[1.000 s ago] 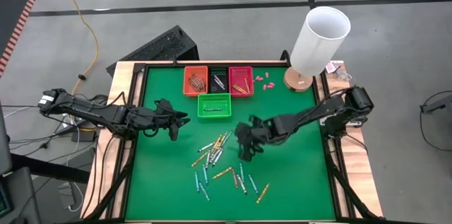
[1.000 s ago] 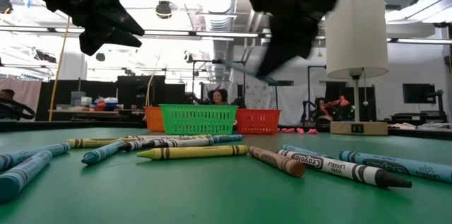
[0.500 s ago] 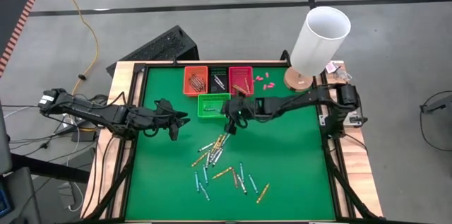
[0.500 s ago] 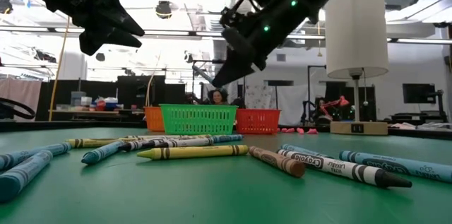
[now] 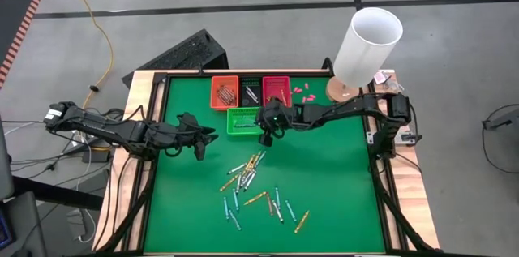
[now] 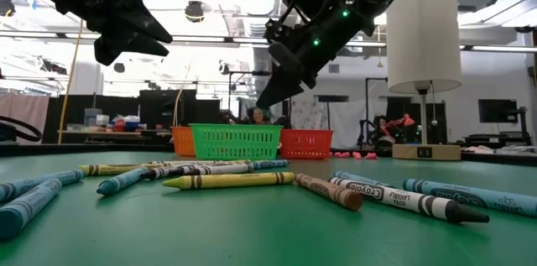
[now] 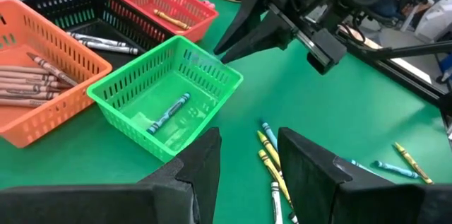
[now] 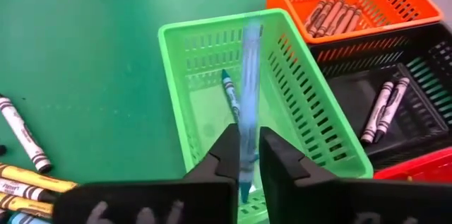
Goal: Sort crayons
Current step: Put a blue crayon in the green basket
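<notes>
The right gripper (image 8: 245, 155) hangs above the green basket (image 8: 311, 121), a blurred blue crayon (image 8: 248, 97) seemingly between its slightly parted fingers; left gripper (image 7: 247, 160) waits, fingers spread

Right pincer (image 5: 263, 138) extended, left pincer (image 5: 199, 148) idle

Low view: the white-wrapped crayon (image 6: 403, 198) lying near the front of the tabletop reads "Crayola" on its wrapper, with a smaller line under it too small to make out. The teal crayon (image 6: 482, 195) beside it carries print that cannot be read. Wrappers on the other crayons show dark markings, none legible. No other text, number or sign readable in any view.
</notes>
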